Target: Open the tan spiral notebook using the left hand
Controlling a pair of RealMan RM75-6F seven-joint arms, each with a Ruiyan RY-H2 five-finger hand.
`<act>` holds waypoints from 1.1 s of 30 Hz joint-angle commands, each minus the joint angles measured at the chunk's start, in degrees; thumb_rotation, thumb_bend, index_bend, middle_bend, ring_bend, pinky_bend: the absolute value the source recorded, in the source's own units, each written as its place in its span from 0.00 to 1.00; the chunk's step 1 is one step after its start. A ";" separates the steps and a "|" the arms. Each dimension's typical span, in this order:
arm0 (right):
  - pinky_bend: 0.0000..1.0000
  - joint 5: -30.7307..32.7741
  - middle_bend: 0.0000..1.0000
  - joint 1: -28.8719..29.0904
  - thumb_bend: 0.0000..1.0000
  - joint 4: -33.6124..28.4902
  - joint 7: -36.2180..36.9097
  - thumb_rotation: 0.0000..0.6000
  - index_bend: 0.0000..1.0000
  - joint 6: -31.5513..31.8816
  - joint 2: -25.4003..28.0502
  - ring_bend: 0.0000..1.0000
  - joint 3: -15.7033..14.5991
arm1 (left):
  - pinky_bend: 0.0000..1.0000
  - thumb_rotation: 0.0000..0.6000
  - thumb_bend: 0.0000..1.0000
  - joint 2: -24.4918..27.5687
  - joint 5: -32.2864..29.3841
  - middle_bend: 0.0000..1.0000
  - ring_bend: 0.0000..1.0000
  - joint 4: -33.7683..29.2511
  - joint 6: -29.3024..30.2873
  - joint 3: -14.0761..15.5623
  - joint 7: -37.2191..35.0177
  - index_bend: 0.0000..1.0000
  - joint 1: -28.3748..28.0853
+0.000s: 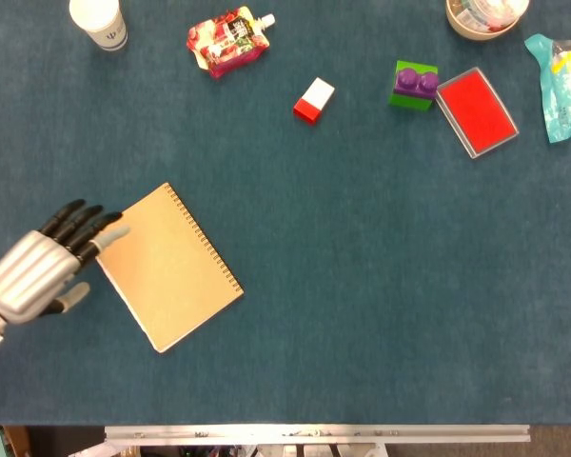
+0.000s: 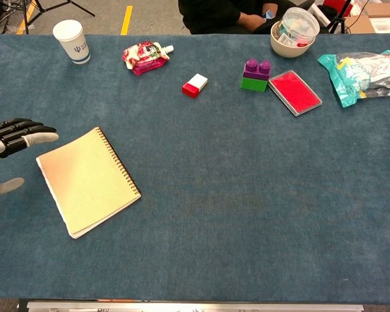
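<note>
The big blue desk [image 1: 381,286] holds everything. The tan spiral notebook [image 1: 164,267] lies flat and closed on it, turned at a slant, with its wire spiral along the side that faces away from the left robot hand [image 1: 40,269].

That left robot hand is just beside the notebook, at the edge with no spiral. Its fingers [image 2: 27,134] are spread apart and straight, and it holds nothing. From above, the fingertips reach over the near corner of the notebook. I cannot tell if they touch it. The right robot hand does not show in either view.

All the other things sit well apart from the notebook, along the far side of the desk. There is a crinkly teal bag [image 2: 364,75], a flat red case [image 1: 476,111], and a round tub [image 2: 292,29] with small things inside. Next to the red case stands a green and purple block [image 1: 415,86]. There is also a red and white pouch [image 1: 228,40], a white paper cup [image 2: 72,41], and a small red and white block [image 1: 314,100].
</note>
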 commanded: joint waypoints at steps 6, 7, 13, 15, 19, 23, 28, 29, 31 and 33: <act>0.29 0.10 0.37 -0.35 0.39 -0.40 -0.28 1.00 0.36 0.45 0.21 0.23 -0.11 | 0.00 1.00 0.32 -6.20 -0.93 0.02 0.01 6.93 0.31 0.83 -1.34 0.06 -1.02; 0.29 0.09 0.37 -0.37 0.39 -0.45 -0.32 1.00 0.36 0.47 0.23 0.23 -0.12 | 0.00 1.00 0.32 -6.67 -1.13 0.02 0.01 7.40 0.38 0.90 -1.47 0.06 -1.01; 0.29 -0.06 0.37 -0.32 0.39 -0.79 -0.68 1.00 0.36 0.37 0.30 0.23 -0.21 | 0.00 1.00 0.32 -9.61 -1.84 0.01 0.00 10.88 0.24 1.61 -2.05 0.06 -1.41; 0.29 -0.09 0.37 -0.33 0.39 -0.98 -0.90 1.00 0.36 0.42 0.36 0.23 -0.21 | 0.00 1.00 0.32 -10.30 -2.03 0.01 0.00 11.99 0.38 1.82 -2.01 0.06 -1.51; 0.29 -0.03 0.37 -0.47 0.39 -1.14 -1.08 1.00 0.36 0.59 0.44 0.23 -0.24 | 0.00 1.00 0.32 -11.06 -2.59 0.01 0.00 13.58 0.45 2.40 -2.54 0.06 -1.45; 0.29 -0.09 0.37 -0.66 0.39 -1.18 -1.12 1.00 0.36 0.70 0.44 0.23 -0.42 | 0.00 1.00 0.32 -11.77 -3.21 0.01 0.00 15.05 -0.34 3.29 -3.05 0.06 -1.32; 0.29 -0.05 0.37 -0.82 0.39 -1.14 -1.12 1.00 0.36 0.89 0.54 0.23 -0.43 | 0.00 1.00 0.32 -13.04 -4.00 0.01 0.00 17.17 -1.03 3.84 -3.47 0.06 -1.19; 0.29 -0.10 0.37 -0.83 0.39 -1.19 -1.15 1.00 0.36 0.93 0.59 0.23 -0.43 | 0.00 1.00 0.32 -13.29 -4.21 0.01 0.00 17.50 -0.93 3.86 -3.79 0.06 -1.16; 0.29 -0.13 0.37 -0.86 0.39 -1.24 -1.16 1.00 0.36 1.04 0.61 0.23 -0.40 | 0.00 1.00 0.32 -13.59 -4.42 0.01 0.00 17.86 -0.88 3.96 -4.25 0.06 -1.21; 0.29 -0.15 0.37 -0.91 0.39 -1.29 -1.19 1.00 0.36 1.10 0.65 0.23 -0.41 | 0.00 1.00 0.32 -14.06 -4.54 0.01 0.00 18.30 -0.76 4.09 -4.50 0.06 -1.28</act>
